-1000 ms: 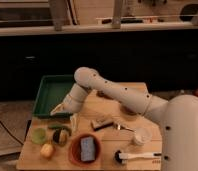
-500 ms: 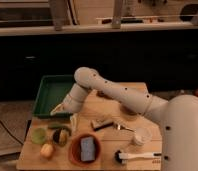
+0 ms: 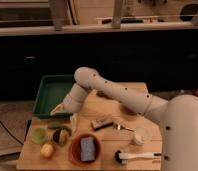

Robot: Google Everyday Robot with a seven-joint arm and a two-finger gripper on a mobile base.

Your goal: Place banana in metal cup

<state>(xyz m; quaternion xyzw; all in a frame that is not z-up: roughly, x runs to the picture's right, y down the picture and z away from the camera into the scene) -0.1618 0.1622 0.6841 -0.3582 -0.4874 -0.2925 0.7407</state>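
The metal cup [image 3: 60, 136] is small, dark and round, and stands at the front left of the wooden table. A pale-yellow curved shape with dark streaks, seemingly the banana [image 3: 61, 134], lies in it. My gripper [image 3: 66, 115] hangs just above and behind the cup, at the front edge of the green tray. Pale parts stick out from it to the left and downwards. It is open and holds nothing.
A green tray [image 3: 53, 92] lies at the back left. A light-green cup [image 3: 39, 135] and a round yellow fruit [image 3: 47, 150] are left of the metal cup. A red bowl [image 3: 76, 150] holds a grey sponge. A clear cup [image 3: 141, 136] and a brush [image 3: 137, 157] are to the right.
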